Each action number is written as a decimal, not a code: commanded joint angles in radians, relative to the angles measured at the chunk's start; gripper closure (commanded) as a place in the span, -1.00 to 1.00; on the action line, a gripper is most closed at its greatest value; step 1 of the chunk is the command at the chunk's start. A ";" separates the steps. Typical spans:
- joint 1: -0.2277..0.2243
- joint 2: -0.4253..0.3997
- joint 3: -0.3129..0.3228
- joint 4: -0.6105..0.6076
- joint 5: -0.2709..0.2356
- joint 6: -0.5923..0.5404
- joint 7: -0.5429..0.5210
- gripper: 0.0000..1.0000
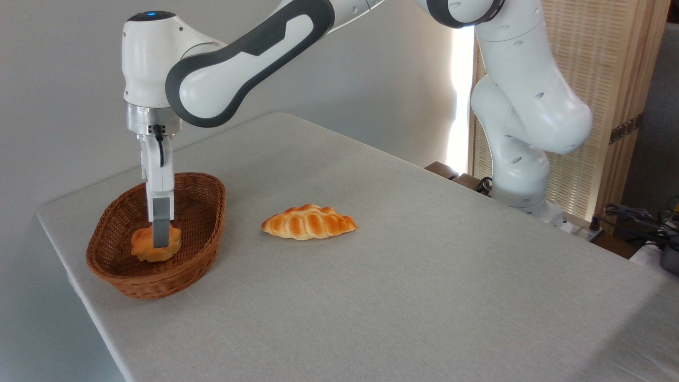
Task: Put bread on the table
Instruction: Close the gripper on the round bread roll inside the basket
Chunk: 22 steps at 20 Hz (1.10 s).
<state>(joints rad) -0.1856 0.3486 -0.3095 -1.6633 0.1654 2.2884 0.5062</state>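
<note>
Right now we see the gripper (159,240) reaching straight down into the basket (207,212), its grey finger in front of the bread (146,249). Only that one finger shows from this side, so we cannot tell whether the jaws have closed on the bun or only bracket it. The bread sits on the basket floor, towards the near left.

To do this step well, we would want a firm squeeze across the bun's middle, then a straight vertical lift high enough to clear the woven rim before any sideways travel (that rim looks steep enough to catch on).

The bread is a lumpy, orange-yellow knot with a folded top, probably soft, so it may give under pressure. Around it is brown oval wicker, ribbed and rough. Further right lies a braided golden loaf (309,222) with pointed ends, on the pale, cloth-like worktop (424,297), which offers plenty of free space for setting down.
</note>
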 commanded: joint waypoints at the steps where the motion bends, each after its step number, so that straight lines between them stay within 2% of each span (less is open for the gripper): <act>1: -0.003 0.004 0.003 -0.010 0.005 0.037 -0.002 -1.00; 12: -0.008 0.020 0.003 -0.019 0.005 0.063 -0.002 -1.00; 13: -0.008 0.021 0.003 -0.023 0.005 0.069 -0.002 -0.95; 15: -0.008 0.023 0.003 -0.033 0.005 0.106 -0.002 -0.30; 16: -0.008 0.023 0.003 -0.036 0.005 0.112 -0.002 -0.09; 17: -0.008 0.023 0.003 -0.038 0.006 0.114 0.000 0.03; 18: -0.008 0.023 0.003 -0.041 0.011 0.114 0.002 0.32; 20: -0.008 0.023 0.003 -0.043 0.016 0.114 0.003 0.51; 22: -0.008 0.023 0.003 -0.043 0.016 0.112 0.002 0.52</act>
<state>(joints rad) -0.1907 0.3740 -0.3095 -1.6952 0.1654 2.3788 0.5066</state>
